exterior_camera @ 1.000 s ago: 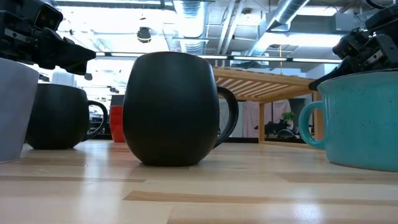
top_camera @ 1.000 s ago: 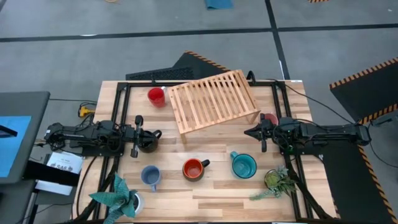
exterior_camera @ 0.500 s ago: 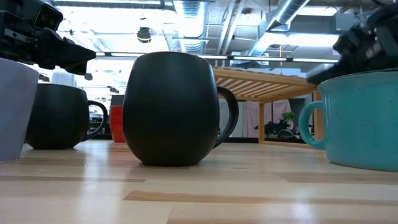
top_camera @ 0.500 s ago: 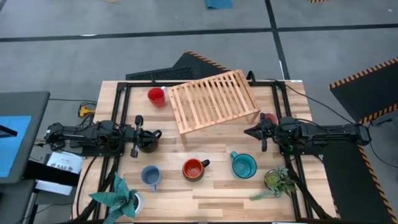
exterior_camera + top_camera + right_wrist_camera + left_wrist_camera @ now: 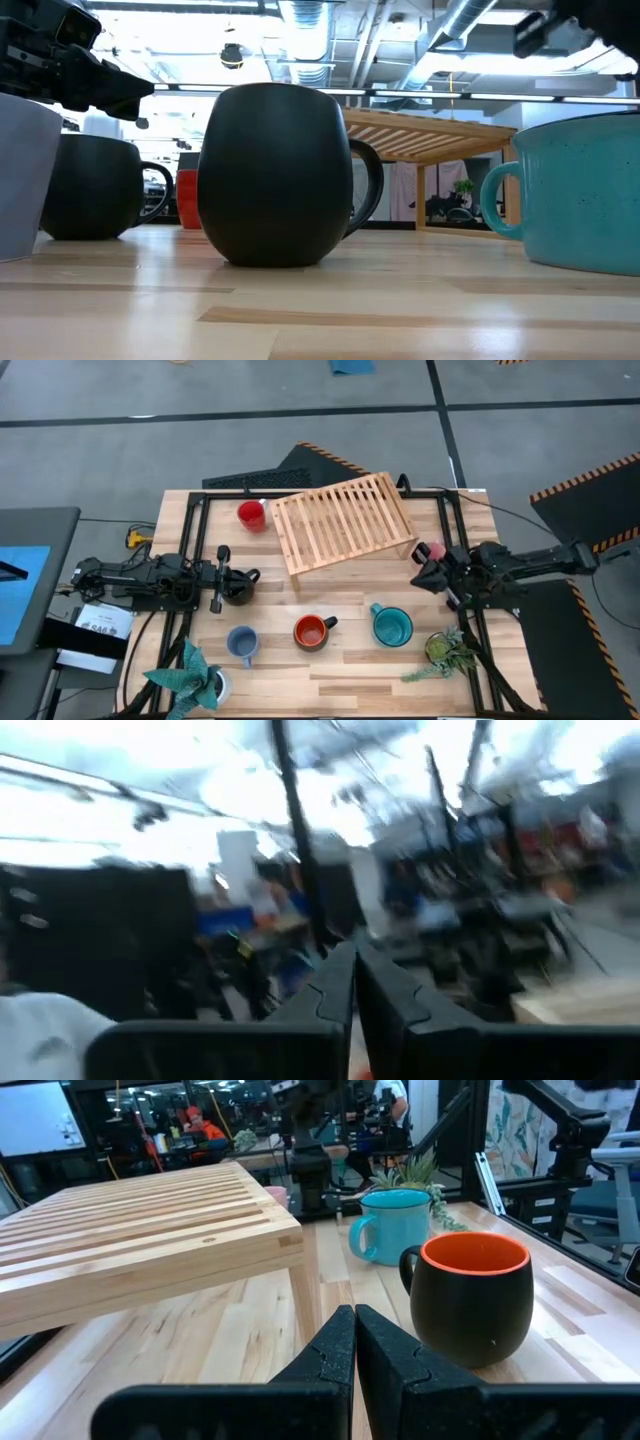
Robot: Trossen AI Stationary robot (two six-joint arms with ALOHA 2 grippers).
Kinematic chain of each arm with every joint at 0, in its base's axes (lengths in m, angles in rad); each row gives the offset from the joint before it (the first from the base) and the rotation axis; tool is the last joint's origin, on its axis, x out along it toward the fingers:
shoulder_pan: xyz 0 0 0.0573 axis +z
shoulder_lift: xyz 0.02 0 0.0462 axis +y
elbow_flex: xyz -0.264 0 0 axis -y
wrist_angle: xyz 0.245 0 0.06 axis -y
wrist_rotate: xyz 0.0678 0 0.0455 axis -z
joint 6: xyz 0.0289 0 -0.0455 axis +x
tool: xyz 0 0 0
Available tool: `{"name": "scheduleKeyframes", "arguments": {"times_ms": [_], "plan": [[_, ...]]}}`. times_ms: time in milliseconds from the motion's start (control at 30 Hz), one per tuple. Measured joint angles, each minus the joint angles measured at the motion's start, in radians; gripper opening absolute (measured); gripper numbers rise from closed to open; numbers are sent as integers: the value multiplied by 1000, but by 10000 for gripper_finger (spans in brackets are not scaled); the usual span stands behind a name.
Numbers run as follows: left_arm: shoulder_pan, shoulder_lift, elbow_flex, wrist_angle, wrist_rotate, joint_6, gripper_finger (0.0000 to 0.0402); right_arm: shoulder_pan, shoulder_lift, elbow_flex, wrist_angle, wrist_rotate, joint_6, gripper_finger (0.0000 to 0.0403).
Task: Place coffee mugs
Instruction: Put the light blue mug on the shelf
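Six mugs stand on the table in the high view: red (image 5: pixel 251 514) by the wooden rack (image 5: pixel 343 520), black (image 5: pixel 237 590), light blue (image 5: pixel 241 643), orange-red inside and black outside (image 5: pixel 313 630), teal (image 5: pixel 390 625), and pink (image 5: pixel 434 550). My left gripper (image 5: pixel 246 575) is shut and hovers just over the black mug; in the low view it stands clear above that mug (image 5: pixel 95 185). Its wrist view shows the shut fingers (image 5: pixel 354 1330) pointing at the orange-lined mug (image 5: pixel 470 1295). My right gripper (image 5: pixel 416 576) is shut (image 5: pixel 354 970), raised beside the pink mug.
Two potted plants stand near the table's near edge, one at the left corner (image 5: pixel 190 678) and one at the right (image 5: pixel 443 650). The slatted wooden rack fills the far middle of the table. Bare tabletop (image 5: pixel 330 585) lies between the rack and the near row of mugs.
My right gripper has risen and drawn back a little toward the table's right edge, tipping upward; in the low view it has climbed from beside the teal mug's rim to the top of the picture. It stays shut. The mugs have not moved.
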Motion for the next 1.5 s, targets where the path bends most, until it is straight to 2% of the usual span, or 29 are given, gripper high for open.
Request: {"name": "scheduleKeyframes", "arguments": {"times_ms": [133, 300, 467, 633, 767, 933, 1167, 1500], "plan": [[0, 0, 0, 0, 0, 0, 0, 15, 72, 168, -320, 30, -16, 75], [0, 0, 0, 0, 0, 0, 0, 39, 172, 405, -728, 32, -22, 144], [0, 0, 0, 0, 0, 0, 0, 138, 311, 607, -1095, 37, 87, 201], [0, 0, 0, 0, 0, 0, 0, 250, 453, 721, -1360, 163, 210, 218], [0, 0, 0, 0, 0, 0, 0, 304, 574, 749, -1548, 262, 353, 219], [0, 0, 0, 0, 0, 0, 0, 302, 721, 750, -1688, 292, 522, 218], [0, 0, 0, 0, 0, 0, 0, 272, 860, 750, -1687, 282, 534, 211], [0, 0, 0, 0, 0, 0, 0, 271, 878, 769, -1679, 233, 528, 199]]}}
